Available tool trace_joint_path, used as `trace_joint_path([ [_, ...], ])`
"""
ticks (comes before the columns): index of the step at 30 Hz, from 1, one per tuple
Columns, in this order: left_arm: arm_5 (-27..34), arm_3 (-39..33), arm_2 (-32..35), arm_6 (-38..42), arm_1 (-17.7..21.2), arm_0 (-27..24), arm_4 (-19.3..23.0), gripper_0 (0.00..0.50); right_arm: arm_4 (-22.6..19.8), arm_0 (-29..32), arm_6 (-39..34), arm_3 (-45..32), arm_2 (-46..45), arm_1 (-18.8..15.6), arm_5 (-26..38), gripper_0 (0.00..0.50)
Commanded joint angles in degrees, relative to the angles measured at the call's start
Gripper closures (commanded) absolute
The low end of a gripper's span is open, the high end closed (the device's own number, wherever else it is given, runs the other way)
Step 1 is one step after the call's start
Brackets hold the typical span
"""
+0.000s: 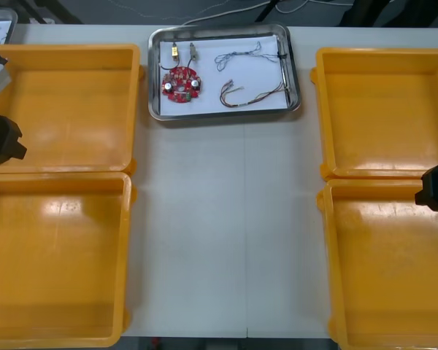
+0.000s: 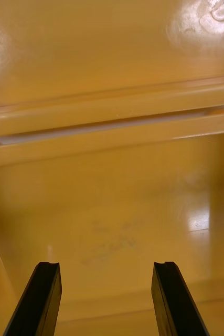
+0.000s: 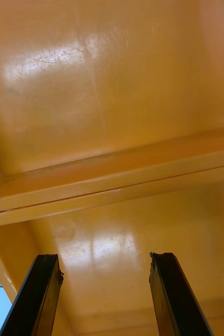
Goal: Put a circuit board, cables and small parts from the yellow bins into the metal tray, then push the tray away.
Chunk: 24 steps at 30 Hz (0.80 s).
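The metal tray (image 1: pixel 155 73) lies at the far middle of the table, white inside. In it are a round red circuit board (image 1: pixel 180 83), small metal parts (image 1: pixel 175 52), a blue and white cable (image 1: pixel 237 57), a red and yellow cable (image 1: pixel 241 95) and a black cable (image 1: pixel 281 62). My left arm (image 1: pixel 0 138) is at the left edge over the left yellow bins (image 1: pixel 66 109). Its gripper (image 3: pixel 105 294) is open above bare bin floor. My right arm (image 1: pixel 436 188) is at the right edge over the right yellow bins (image 1: pixel 379 109). Its gripper (image 2: pixel 107 299) is open over a bare bin.
Two yellow bins stand on each side, and all look bare inside. The near left bin (image 1: pixel 55 262) and near right bin (image 1: pixel 390 270) reach the table's front edge. White table (image 1: pixel 226 233) lies between them. Another tray's corner (image 1: pixel 0 25) shows at the far left.
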Motion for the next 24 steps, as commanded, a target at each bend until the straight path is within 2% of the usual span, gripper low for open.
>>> trace_joint_path([
  [1,0.4,-1.7,1.8,-3.3,1.1,0.8,0.2,0.0,0.3,1.6,3.6,-1.8,-1.9,-0.7,-0.2,0.0],
  [9,0.4,-1.7,1.8,-3.3,1.1,0.8,0.2,0.0,0.6,3.0,6.7,-1.9,-2.3,1.0,-2.6,0.0],
  [13,0.4,-1.7,1.8,-3.3,1.1,0.8,0.2,0.0,2.8,3.9,11.8,-1.9,-2.6,2.1,-3.9,0.0],
  [24,0.4,-1.7,1.8,-3.3,1.1,0.8,0.2,0.0,2.4,4.5,12.2,-1.9,-2.9,3.4,-4.7,0.0],
])
